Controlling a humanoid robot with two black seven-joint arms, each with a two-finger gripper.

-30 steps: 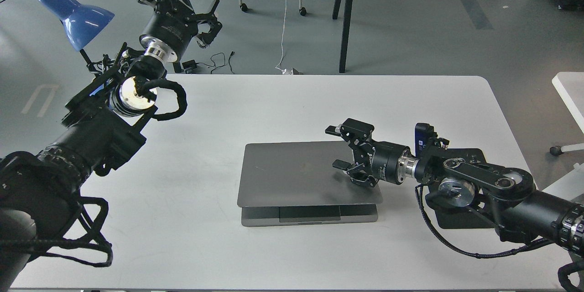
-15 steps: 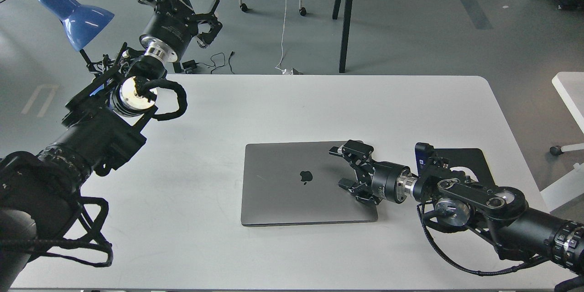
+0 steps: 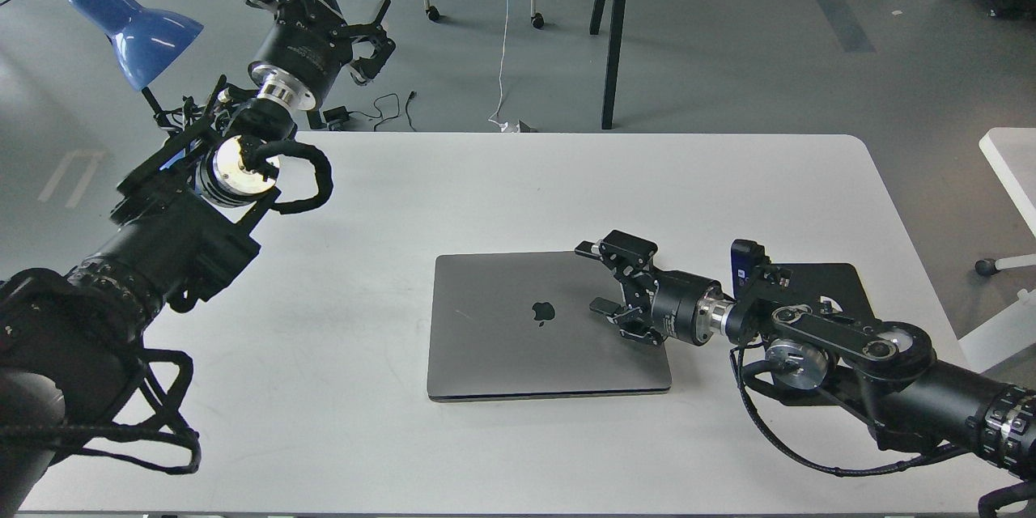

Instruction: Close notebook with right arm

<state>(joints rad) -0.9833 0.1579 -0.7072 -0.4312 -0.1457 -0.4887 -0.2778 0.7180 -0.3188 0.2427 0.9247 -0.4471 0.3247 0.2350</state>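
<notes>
There is one notebook (image 3: 526,324), one mouse pad (image 3: 842,279), one blue lamp (image 3: 129,20) and two black arms, all on or over one white counter (image 3: 486,178).

The notebook lies flat near the middle of the counter, a little toward the near edge. It is closed: the grey metal lid is down on the base, and only a thin dark line shows along the front edge. The lid is plain and slightly shiny, with one dark apple logo (image 3: 543,312) in its middle. Its corners are rounded.

The right arm (image 3: 850,348) comes in from the lower right and reaches over the right part of the lid. Its tool (image 3: 600,277) is spread, with the two fingers apart and nothing between them; I cannot tell whether the fingers touch the lid. The mouse pad is just beside the notebook on the right, partly hidden under this arm.

The left arm (image 3: 162,235) is well apart from the notebook, raised past the far left corner of the counter near the lamp. Its tool (image 3: 368,40) looks spread and holds nothing.
</notes>
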